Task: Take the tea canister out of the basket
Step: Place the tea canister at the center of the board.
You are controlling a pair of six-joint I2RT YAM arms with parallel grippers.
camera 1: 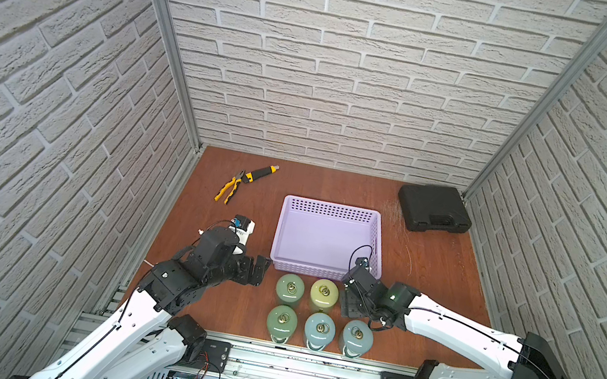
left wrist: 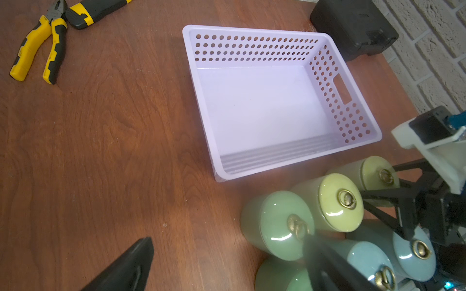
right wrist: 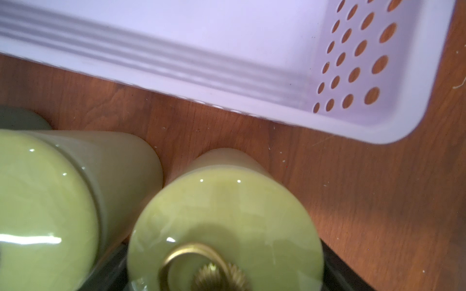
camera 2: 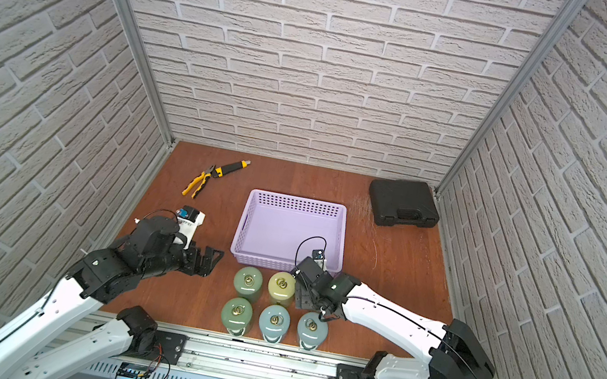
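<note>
The lavender basket [camera 1: 332, 206] [left wrist: 252, 31] [right wrist: 378, 126] stands empty mid-table. A yellow-green tea canister [right wrist: 227, 214] [left wrist: 373, 173] stands upright on the wood just in front of the basket's near right corner. My right gripper [right wrist: 224, 277] [camera 1: 351, 304] is shut on it, one black finger on each side of the lid. In both top views my right wrist hides this canister. My left gripper [left wrist: 228, 241] [camera 1: 258, 271] is open and empty, well above the table left of the canister group.
Several more canisters, green [camera 1: 289, 289], yellow-green [camera 1: 324, 293] and blue [camera 1: 319, 330], stand in two rows between basket and front rail. Yellow pliers [camera 1: 228, 188] and a black-yellow tool [camera 1: 260, 172] lie back left. A black hard case [camera 1: 433, 208] sits back right.
</note>
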